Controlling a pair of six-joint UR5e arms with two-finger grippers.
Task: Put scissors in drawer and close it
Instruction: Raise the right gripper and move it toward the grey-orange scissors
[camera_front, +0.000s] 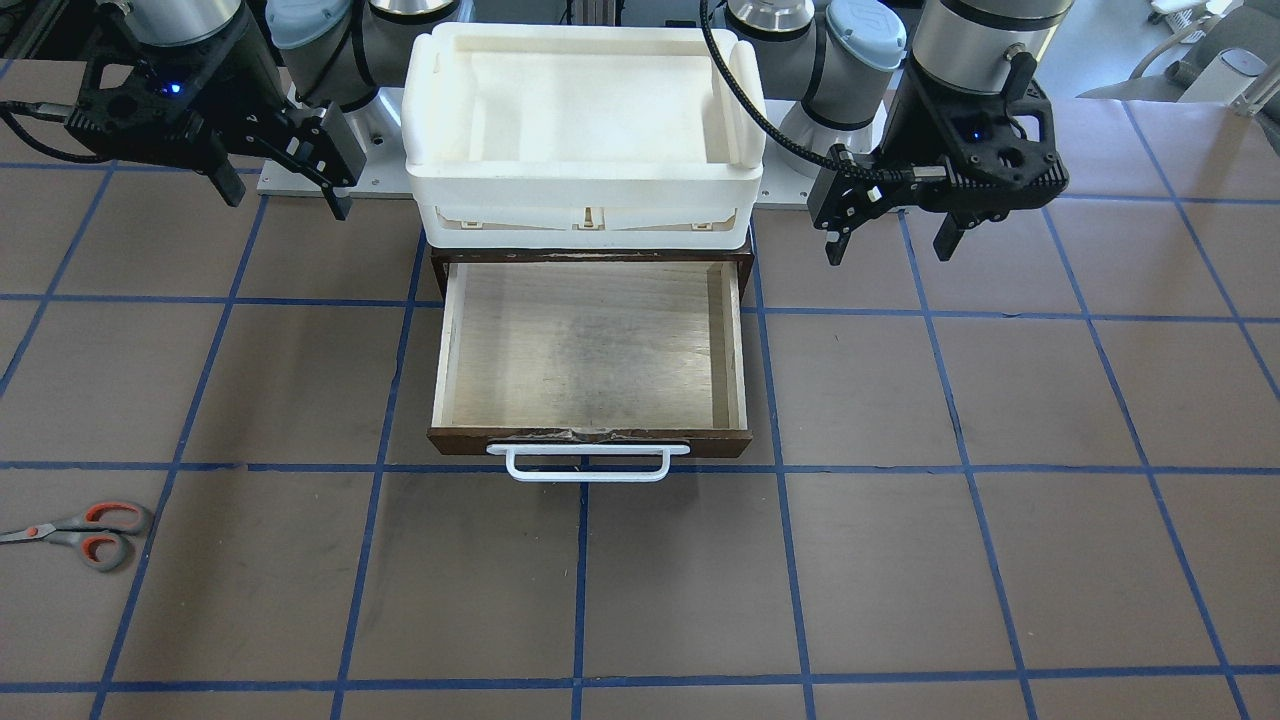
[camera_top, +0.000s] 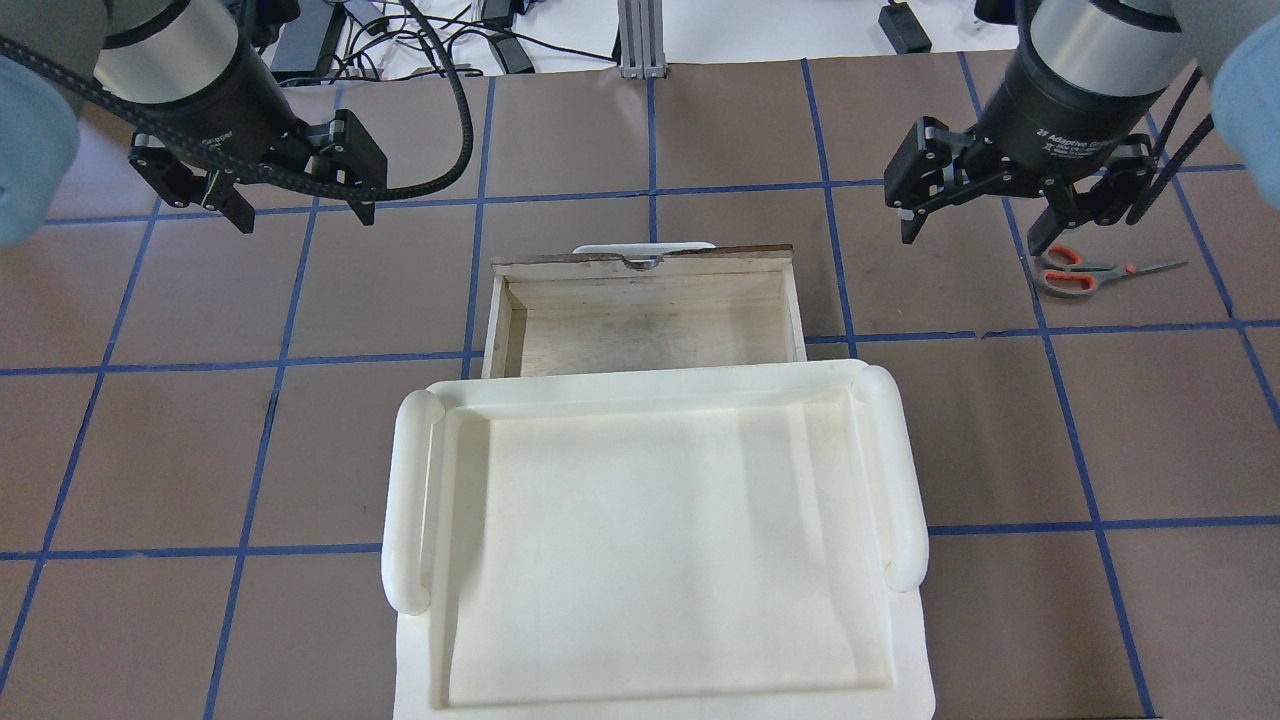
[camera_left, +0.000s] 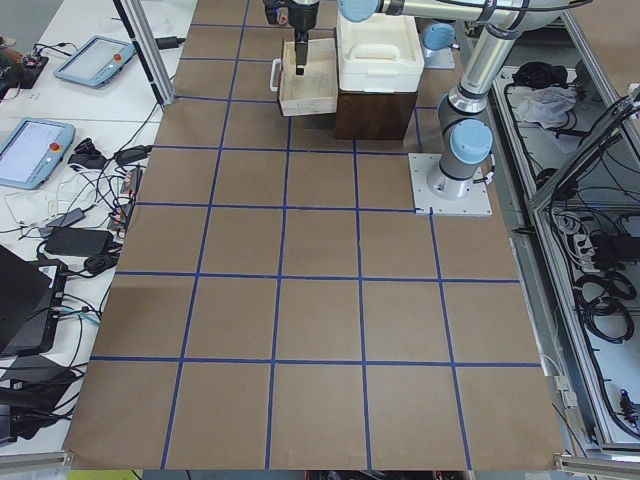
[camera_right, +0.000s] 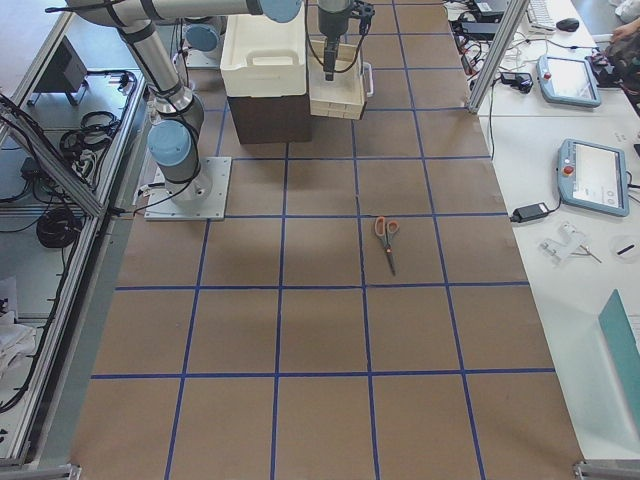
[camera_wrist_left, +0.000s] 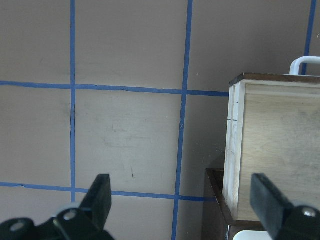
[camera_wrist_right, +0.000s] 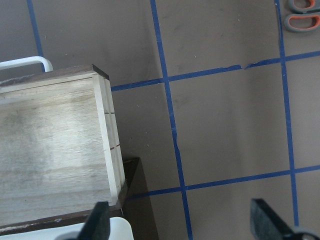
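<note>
The scissors (camera_front: 85, 535), with grey handles lined orange-red, lie flat on the table on my right side, far from the drawer. They also show in the overhead view (camera_top: 1085, 272), the right-side view (camera_right: 386, 235) and the top corner of the right wrist view (camera_wrist_right: 305, 12). The drawer (camera_front: 590, 345) is pulled open and empty, white bar handle (camera_front: 588, 465) at its front. It also shows in the overhead view (camera_top: 650, 320). My left gripper (camera_front: 890, 250) (camera_top: 303, 220) hangs open and empty beside the drawer. My right gripper (camera_front: 288, 203) (camera_top: 970, 240) is open and empty, above the table, short of the scissors.
A white plastic bin (camera_front: 585, 190) sits on top of the dark cabinet that holds the drawer. The table is brown with a blue tape grid. Tablets and cables lie on side benches (camera_right: 590, 170) beyond the table edge.
</note>
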